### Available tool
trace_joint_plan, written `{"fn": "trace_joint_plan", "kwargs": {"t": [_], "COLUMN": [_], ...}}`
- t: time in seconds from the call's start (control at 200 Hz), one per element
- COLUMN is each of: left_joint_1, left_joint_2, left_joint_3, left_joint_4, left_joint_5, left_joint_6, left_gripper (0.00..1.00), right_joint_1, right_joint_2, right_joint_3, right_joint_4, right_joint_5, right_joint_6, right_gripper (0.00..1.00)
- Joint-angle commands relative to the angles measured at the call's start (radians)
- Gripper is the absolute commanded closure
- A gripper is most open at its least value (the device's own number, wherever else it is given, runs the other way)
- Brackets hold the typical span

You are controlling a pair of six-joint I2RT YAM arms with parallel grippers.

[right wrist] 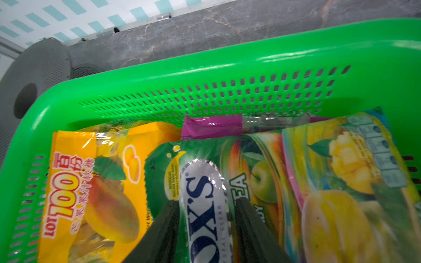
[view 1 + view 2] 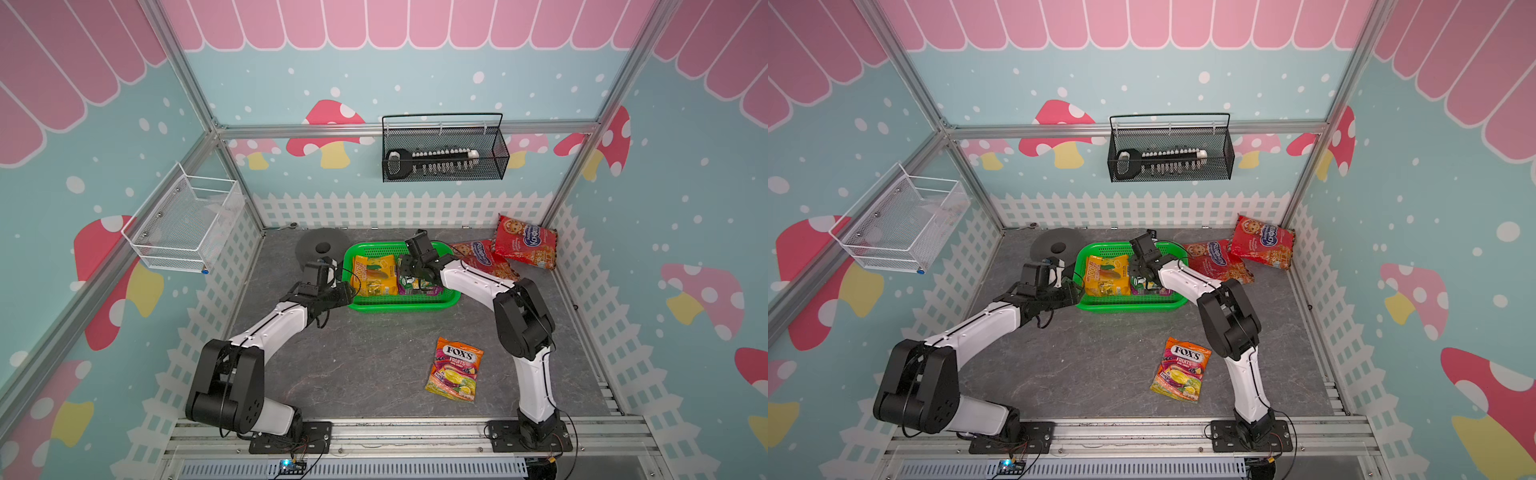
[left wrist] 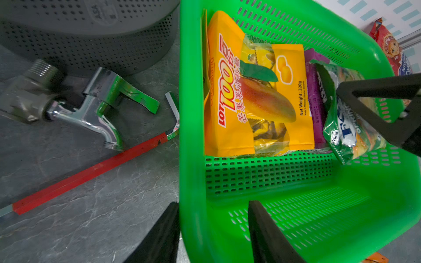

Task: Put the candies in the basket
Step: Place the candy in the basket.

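A grey marbled table (image 2: 365, 374) fills a booth. Its back and side edges butt straight against walls printed with a white picket fence. The widest open stretch lies at the front, between the two white-and-black arms, with a single bag lying on it.

The bright green basket (image 2: 415, 306) sits mid-table toward the back, with a strip of table between its far rim and the back wall. Its sides are perforated and its rim is broad and rounded. Room is tight on its left. A dark grey perforated dish (image 2: 322, 247) sits just beside the far corner. A chrome tap (image 3: 91, 107) and a red strip (image 3: 91, 168) lie near the short wall.

Two red cookie-face bags crowd the far right corner. One (image 2: 525, 241) is propped against the fence; the other (image 2: 484, 259) lies between it and the basket, and the two overlap.

The orange Fox's Fruits bag (image 2: 455, 370) lies flat on the open table, well apart from the basket and near the right arm.

In the basket, the orange "LOT 100" mango bag (image 3: 227, 102) lies flat on the left. Beside it, the purple pack (image 1: 211, 126) is largely covered by the glossy green Fox's bag (image 1: 205, 177).

The left gripper (image 3: 213, 202) straddles the basket's short left wall, one finger outside and one inside, jaws about half apart. Whether they press the wall cannot be told. The right gripper (image 1: 207, 200) hangs in the basket over the green Fox's bag. Its jaws are partly open, with a finger on each side of the bag's white label.
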Motion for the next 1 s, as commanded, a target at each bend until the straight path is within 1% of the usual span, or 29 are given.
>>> {"fn": "trace_joint_plan", "kwargs": {"t": [0.0,0.13,0.275,0.4,0.55,0.665,0.675,0.78,0.83,0.99], "left_joint_1": [0.000,0.001,0.000,0.000,0.000,-0.006,-0.006,-0.041,-0.076,-0.185], "left_joint_2": [-0.002,-0.011,-0.025,-0.052,-0.112,-0.170,-0.175,-0.211,-0.216,-0.221], "left_joint_3": [-0.011,-0.010,-0.016,-0.012,-0.006,-0.012,-0.013,-0.018,-0.021,-0.021], "left_joint_4": [0.014,0.016,0.015,0.016,0.016,0.016,0.016,0.018,0.027,0.045], "left_joint_5": [0.009,0.009,0.004,0.015,-0.004,0.017,0.019,0.041,0.055,0.090], "left_joint_6": [0.015,0.014,0.013,0.014,0.032,0.044,0.045,0.072,0.103,0.209], "left_gripper": [0.49,0.49,0.49,0.49,0.49,0.49,0.49,0.49,0.48,0.48], "right_joint_1": [0.002,0.002,0.002,0.002,-0.001,-0.006,-0.006,-0.018,-0.030,-0.037], "right_joint_2": [0.050,0.082,0.089,0.034,-0.079,-0.199,-0.229,-0.373,-0.439,-0.644], "right_joint_3": [0.005,0.043,0.066,0.066,0.040,-0.067,-0.080,-0.246,-0.328,-0.559], "right_joint_4": [-0.037,-0.048,-0.057,-0.060,-0.065,-0.076,-0.077,-0.103,-0.119,-0.176], "right_joint_5": [0.084,0.142,0.183,0.178,0.116,0.044,0.044,0.023,-0.036,-0.262], "right_joint_6": [-0.026,-0.045,-0.058,-0.068,-0.171,-0.275,-0.283,-0.309,-0.312,-0.390], "right_gripper": [0.53,0.53,0.48,0.46,0.43,0.39,0.39,0.37,0.38,0.38]}}
